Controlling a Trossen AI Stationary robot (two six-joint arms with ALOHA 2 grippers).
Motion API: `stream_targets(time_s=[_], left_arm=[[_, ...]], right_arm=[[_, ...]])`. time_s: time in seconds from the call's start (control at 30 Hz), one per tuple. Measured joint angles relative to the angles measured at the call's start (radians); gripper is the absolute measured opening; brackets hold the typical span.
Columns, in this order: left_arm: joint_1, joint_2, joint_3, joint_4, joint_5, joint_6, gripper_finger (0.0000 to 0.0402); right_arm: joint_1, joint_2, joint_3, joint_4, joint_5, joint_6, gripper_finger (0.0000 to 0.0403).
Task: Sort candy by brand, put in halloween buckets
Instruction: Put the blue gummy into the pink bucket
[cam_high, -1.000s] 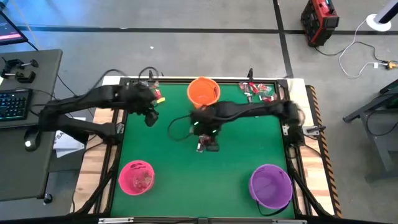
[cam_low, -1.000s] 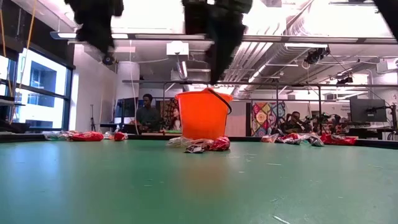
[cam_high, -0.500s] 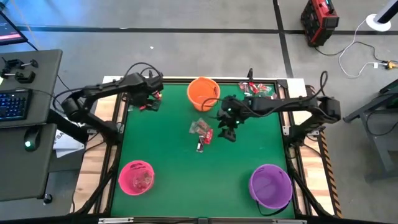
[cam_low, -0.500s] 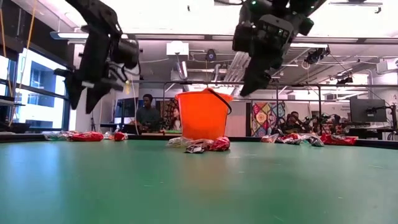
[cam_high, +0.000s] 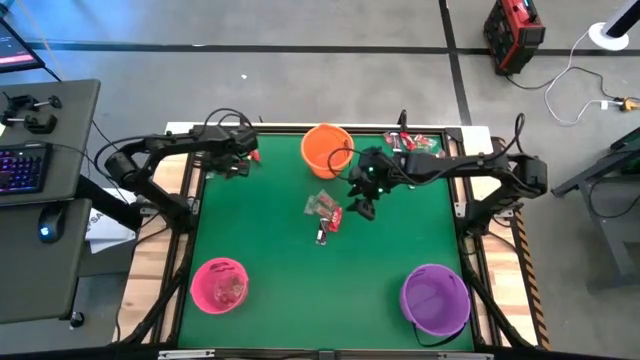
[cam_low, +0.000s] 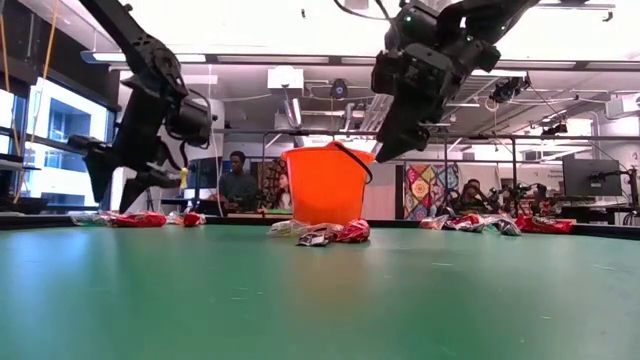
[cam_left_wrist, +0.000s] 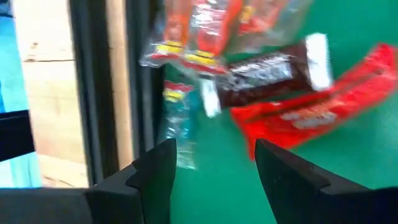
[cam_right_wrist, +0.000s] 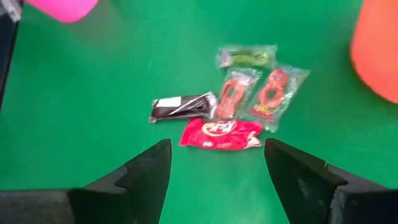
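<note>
- Buckets: orange bucket (cam_high: 327, 149) at upper centre of the high view, pink bucket (cam_high: 220, 284) at lower left, purple bucket (cam_high: 436, 298) at lower right, all upright on the green table (cam_high: 270, 235).
- Pink bucket holds a few candy pieces; what lies in the orange and purple ones cannot be made out.
- Candy in three heaps: centre pile (cam_high: 324, 212) just below the orange bucket, a heap at upper right (cam_high: 415, 146), a heap at the upper-left edge (cam_left_wrist: 267, 74).
- Wrapper writing is too blurred to read; a red wrapper (cam_right_wrist: 221, 133) in the centre pile carries a white logo.
- Left gripper (cam_high: 238, 163) is open and empty, above the upper-left heap.
- Right gripper (cam_high: 362, 206) is open and empty, just right of the centre pile.
</note>
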Motion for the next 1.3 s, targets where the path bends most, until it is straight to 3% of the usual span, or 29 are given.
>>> stream_targets(time_s=[0.47,0.57,0.77,0.97,1.03,1.17,1.3], left_arm=[[0.066,-0.001,-0.111,0.087,-0.002,0.127,0.0198],[0.065,-0.004,-0.124,0.104,-0.003,0.136,0.0162],[0.061,-0.032,-0.115,0.108,0.018,0.212,0.0020],[0.028,-0.160,-0.054,-0.018,0.092,0.247,0.0007],[-0.010,-0.241,-0.030,-0.081,0.146,0.280,0.0003],[-0.135,-0.441,-0.001,-0.182,0.358,0.309,0.0001],[-0.318,-0.642,0.005,-0.237,0.623,0.195,0.0001]], right_arm=[[-0.028,0.000,0.000,0.072,0.086,0.055,0.0252],[-0.028,0.000,0.000,0.072,0.108,0.058,0.0252],[-0.028,0.000,0.000,0.072,0.110,0.095,0.0252],[-0.028,0.000,0.000,0.071,0.107,0.098,0.0252],[-0.028,0.000,0.000,0.071,0.102,0.098,0.0252],[-0.028,0.000,0.001,0.071,0.096,0.062,0.0252],[-0.029,0.000,0.001,0.071,0.107,0.023,0.0252]])
